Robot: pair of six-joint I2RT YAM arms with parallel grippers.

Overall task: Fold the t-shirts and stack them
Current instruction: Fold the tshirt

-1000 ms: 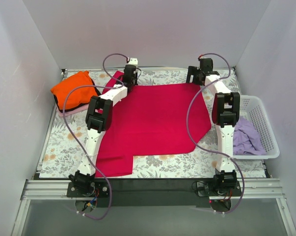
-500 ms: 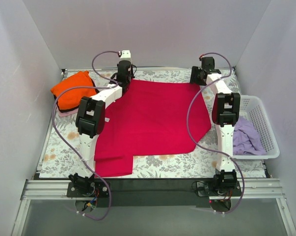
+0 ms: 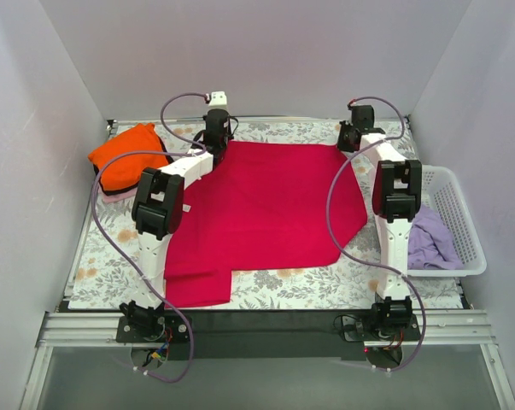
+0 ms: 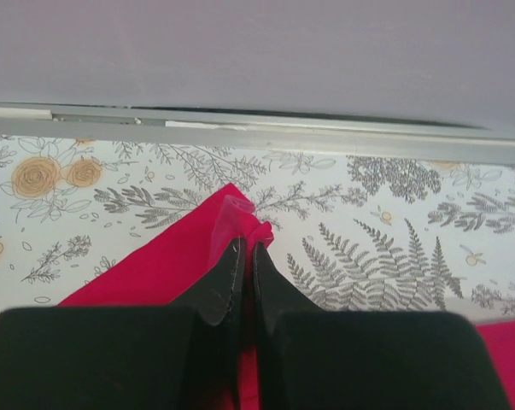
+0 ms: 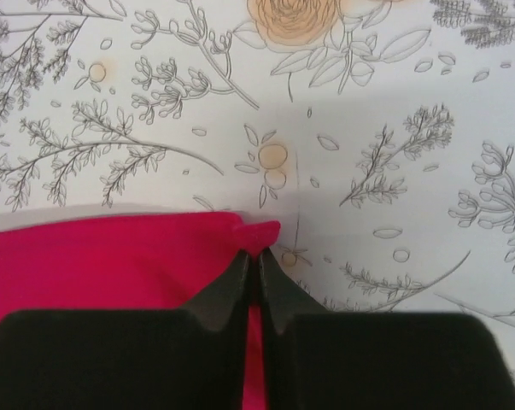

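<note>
A crimson-magenta t-shirt (image 3: 274, 205) lies spread flat across the middle of the table. My left gripper (image 3: 216, 138) is shut on its far left corner (image 4: 240, 218), the cloth bunched between the black fingers. My right gripper (image 3: 349, 141) is shut on the far right corner (image 5: 259, 232), a small red tip poking out past the fingertips. An orange t-shirt (image 3: 127, 155) sits folded at the far left on top of a pale pink t-shirt (image 3: 125, 195). A lavender t-shirt (image 3: 428, 239) lies crumpled in the white basket (image 3: 464, 213).
The basket stands at the table's right edge beside the right arm. A metal rail (image 4: 257, 137) and the back wall run just beyond both gripped corners. The side walls close in left and right. The floral tablecloth (image 3: 359, 286) shows around the shirt.
The right gripper has closed on the far right corner of the crimson shirt. The left arm lifted its corner higher above the table.
</note>
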